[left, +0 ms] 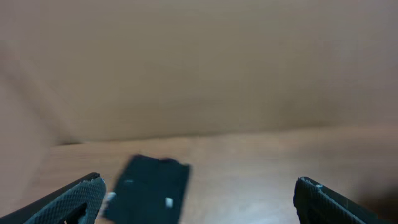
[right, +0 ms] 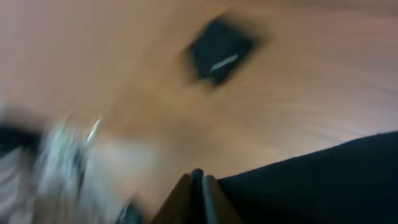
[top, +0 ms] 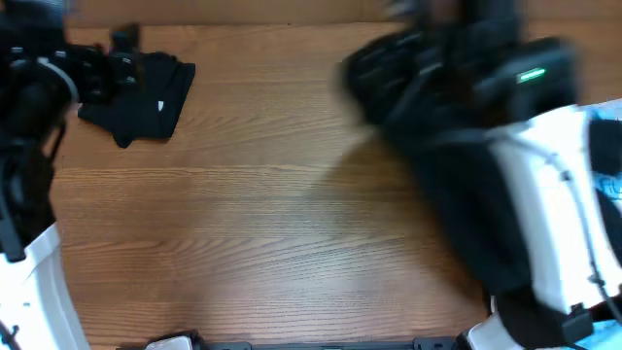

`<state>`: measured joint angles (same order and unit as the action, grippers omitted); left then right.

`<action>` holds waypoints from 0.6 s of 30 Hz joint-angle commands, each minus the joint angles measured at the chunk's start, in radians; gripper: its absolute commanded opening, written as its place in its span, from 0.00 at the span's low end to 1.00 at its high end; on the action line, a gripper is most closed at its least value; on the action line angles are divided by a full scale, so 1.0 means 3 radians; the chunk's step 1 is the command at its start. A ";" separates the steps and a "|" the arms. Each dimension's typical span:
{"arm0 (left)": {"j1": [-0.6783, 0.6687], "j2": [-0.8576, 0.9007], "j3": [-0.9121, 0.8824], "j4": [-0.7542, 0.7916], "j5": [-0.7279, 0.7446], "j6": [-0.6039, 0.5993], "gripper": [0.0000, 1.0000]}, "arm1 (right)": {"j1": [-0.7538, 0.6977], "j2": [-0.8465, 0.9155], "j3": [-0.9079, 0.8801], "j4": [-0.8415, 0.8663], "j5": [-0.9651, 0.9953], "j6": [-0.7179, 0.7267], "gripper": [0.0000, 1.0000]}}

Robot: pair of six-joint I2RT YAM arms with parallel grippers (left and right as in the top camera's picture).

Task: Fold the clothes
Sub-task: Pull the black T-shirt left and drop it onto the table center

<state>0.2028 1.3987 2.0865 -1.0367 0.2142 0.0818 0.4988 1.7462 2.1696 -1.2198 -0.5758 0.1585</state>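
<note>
Right gripper (right: 196, 186) has its fingers pressed together on the edge of a black garment (right: 323, 180), which trails off to the side; the view is heavily blurred. Left gripper (left: 199, 186) has its jaws wide apart, holding nothing, with the folded black shirt (left: 152, 190) just ahead, white tag (left: 168, 201) up. That shirt sits at the table's (top: 292, 214) far left corner, with bare wood mid-table. Count: two black pieces, one light blue printed piece (top: 607, 146) at the right edge.
</note>
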 commanded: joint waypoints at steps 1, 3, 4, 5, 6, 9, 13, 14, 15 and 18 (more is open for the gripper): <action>0.0146 -0.0025 0.0205 -0.0019 -0.0205 -0.0136 1.00 | 0.0824 0.0070 0.0074 -0.0025 0.0212 -0.0252 0.28; 0.0177 -0.0025 0.0254 -0.0017 -0.0203 -0.0136 1.00 | 0.1184 0.0145 0.0074 -0.0085 0.0748 -0.0257 0.61; 0.0177 -0.0025 0.0264 -0.0017 -0.0202 -0.0136 1.00 | 0.1280 0.0156 0.0074 -0.0120 0.0982 -0.0257 0.72; 0.0177 -0.0025 0.0267 -0.0017 -0.0202 -0.0136 1.00 | 0.1317 0.0156 0.0075 -0.0141 0.1104 -0.0257 0.78; 0.0177 -0.0025 0.0267 -0.0022 -0.0198 -0.0136 1.00 | 0.1322 0.0146 0.0081 -0.0156 0.1166 -0.0257 0.80; 0.0173 -0.0022 0.0266 -0.0070 0.0008 -0.0134 1.00 | 0.1231 0.0052 0.0090 -0.0186 0.1289 -0.0257 0.86; 0.0158 0.0019 0.0243 -0.0202 0.0591 -0.0121 1.00 | 0.0926 -0.0149 0.0092 -0.0231 0.1328 -0.0206 0.87; 0.0125 0.0058 0.0225 -0.0263 0.0715 -0.0106 1.00 | 0.0810 -0.0212 0.0092 -0.0240 0.1340 -0.0132 0.87; 0.0084 0.0106 0.0206 -0.0324 0.0786 -0.0088 1.00 | 0.0724 -0.0257 0.0092 -0.0242 0.1347 -0.0072 0.87; -0.0123 0.0309 0.0126 -0.0498 0.0849 -0.0047 1.00 | 0.0397 -0.0401 0.0092 -0.0240 0.1344 0.0159 0.87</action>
<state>0.2096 1.4284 2.1475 -1.1667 0.3744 0.0551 0.6800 1.7115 2.1700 -1.2945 -0.2020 0.1356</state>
